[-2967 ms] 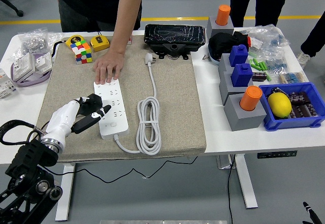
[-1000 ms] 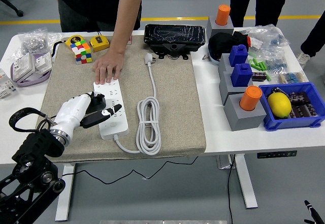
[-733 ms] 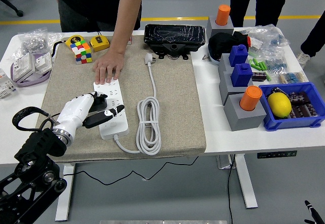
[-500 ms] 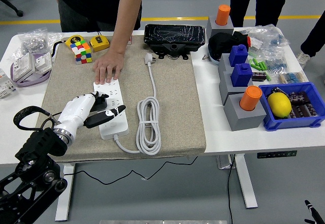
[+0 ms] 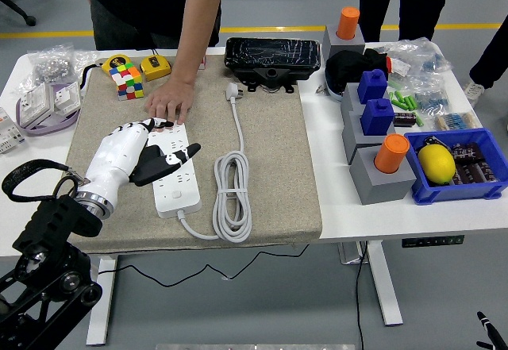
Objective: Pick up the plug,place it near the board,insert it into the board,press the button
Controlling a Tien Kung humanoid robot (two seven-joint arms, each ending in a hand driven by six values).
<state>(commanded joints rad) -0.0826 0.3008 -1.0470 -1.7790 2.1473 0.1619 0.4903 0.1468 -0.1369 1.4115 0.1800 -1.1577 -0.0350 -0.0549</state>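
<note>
The white power strip point(image 5: 179, 183) lies on the grey mat, running away from me. My left hand point(image 5: 159, 158), white with black fingers, hovers over the strip's far half. Its fingers are curled on a black plug point(image 5: 152, 162) that is mostly hidden inside the hand. A person's hand point(image 5: 169, 101) rests flat on the mat at the strip's far end, just beyond my fingers. The strip's own white cable point(image 5: 232, 195) lies coiled to its right, ending in a white plug point(image 5: 232, 91). Only the fingertips of my right hand show, at the bottom right corner.
A Rubik's cube point(image 5: 127, 78) and yellow tape measures point(image 5: 155, 66) sit at the mat's far left, a black case point(image 5: 270, 55) at the back. Grey blocks with blue and orange pegs point(image 5: 379, 140) and a blue bin point(image 5: 456, 167) stand on the right.
My left hand has lifted and moved away from me along the strip, from its middle to its far half, closer to the person's hand. The person's hand has stayed put.
</note>
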